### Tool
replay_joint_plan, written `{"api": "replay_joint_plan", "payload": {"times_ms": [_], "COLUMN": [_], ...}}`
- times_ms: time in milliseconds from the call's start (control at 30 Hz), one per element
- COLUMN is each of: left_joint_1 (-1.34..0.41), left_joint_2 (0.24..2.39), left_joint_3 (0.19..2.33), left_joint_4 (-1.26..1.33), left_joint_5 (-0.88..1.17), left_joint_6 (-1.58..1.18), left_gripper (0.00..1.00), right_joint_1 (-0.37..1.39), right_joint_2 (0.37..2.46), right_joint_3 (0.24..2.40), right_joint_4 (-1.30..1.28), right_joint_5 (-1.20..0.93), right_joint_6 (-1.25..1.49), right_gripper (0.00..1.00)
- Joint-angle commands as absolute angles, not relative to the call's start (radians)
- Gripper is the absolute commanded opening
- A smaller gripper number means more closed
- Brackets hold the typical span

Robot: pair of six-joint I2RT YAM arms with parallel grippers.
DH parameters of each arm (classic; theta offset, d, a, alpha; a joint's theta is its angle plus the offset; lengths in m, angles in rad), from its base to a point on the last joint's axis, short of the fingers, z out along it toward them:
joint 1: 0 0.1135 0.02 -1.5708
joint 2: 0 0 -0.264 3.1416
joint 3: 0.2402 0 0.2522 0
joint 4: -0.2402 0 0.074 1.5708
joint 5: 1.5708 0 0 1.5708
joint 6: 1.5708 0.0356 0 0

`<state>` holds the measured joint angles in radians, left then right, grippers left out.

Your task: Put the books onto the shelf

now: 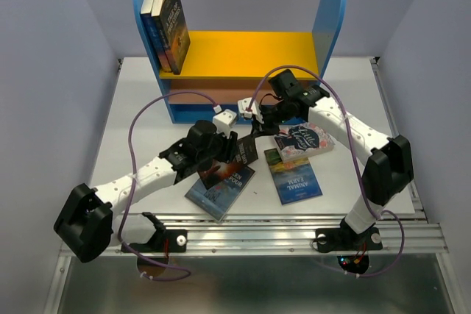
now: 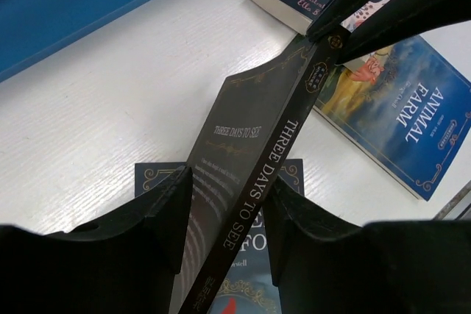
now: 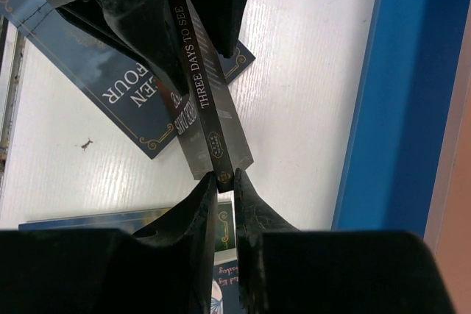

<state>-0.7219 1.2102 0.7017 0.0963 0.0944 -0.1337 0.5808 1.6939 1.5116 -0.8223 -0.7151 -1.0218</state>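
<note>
The left gripper (image 2: 228, 204) clamps the dark book (image 2: 246, 137) across its covers, and the right gripper (image 3: 223, 182) pinches its end at the spine. The book hangs over the table (image 1: 147, 108), at 6 o'clock from the shelf (image 1: 328, 20).

A lab cell: plain walls (image 1: 44, 71) around an aluminium-railed table (image 1: 140, 97).

Bright, even overhead light; soft shadows; wrist views' near foreground dark, blurred

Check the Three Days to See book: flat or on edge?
On edge, spine up: book gripped by left gripper and right gripper.
</note>
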Motion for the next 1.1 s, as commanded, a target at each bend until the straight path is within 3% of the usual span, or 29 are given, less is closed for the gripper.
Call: {"api": "replay_joint_plan", "payload": {"times_ms": [0, 267, 300, 333, 367, 500, 533, 800, 967, 1067], "left_joint_1": [-0.730, -0.730, -0.730, -0.730, -0.730, -0.730, -0.730, -0.738, -0.756, -0.758], "left_joint_2": [1.197, 1.121, 1.106, 1.098, 1.091, 1.026, 1.011, 0.865, 0.775, 0.788], "left_joint_3": [0.707, 0.761, 0.785, 0.798, 0.808, 0.867, 0.867, 0.864, 0.833, 0.831], "left_joint_4": [0.031, 0.002, -0.003, -0.024, -0.035, -0.078, -0.074, -0.029, 0.093, 0.086], "left_joint_5": [0.086, 0.020, -0.018, -0.055, -0.107, -0.288, -0.314, -0.348, -0.327, -0.273], "left_joint_6": [-0.155, -0.164, -0.184, -0.196, -0.208, -0.281, -0.310, -0.425, -0.370, -0.382], "left_gripper": [0.03, 0.00, 0.00, 0.00, 0.00, 0.00, 0.00, 0.00, 0.00, 0.00], "right_joint_1": [0.577, 0.577, 0.577, 0.577, 0.577, 0.577, 0.577, 0.577, 0.577, 0.577], "right_joint_2": [1.667, 1.663, 1.649, 1.631, 1.594, 1.488, 1.464, 1.276, 1.169, 1.163], "right_joint_3": [1.577, 1.618, 1.612, 1.602, 1.579, 1.516, 1.500, 1.359, 1.238, 1.216], "right_joint_4": [-0.790, -0.669, -0.638, -0.599, -0.527, -0.399, -0.372, -0.100, -0.011, -0.082], "right_joint_5": [-0.765, -0.686, -0.633, -0.603, -0.569, -0.410, -0.385, -0.150, -0.146, -0.210], "right_joint_6": [-1.035, -0.854, -0.821, -0.783, -0.708, -0.570, -0.543, -0.252, -0.207, -0.187], "right_gripper": [0.01, 0.02, 0.15, 0.35, 0.38, 0.95, 1.00, 1.00, 1.00, 1.00]}}
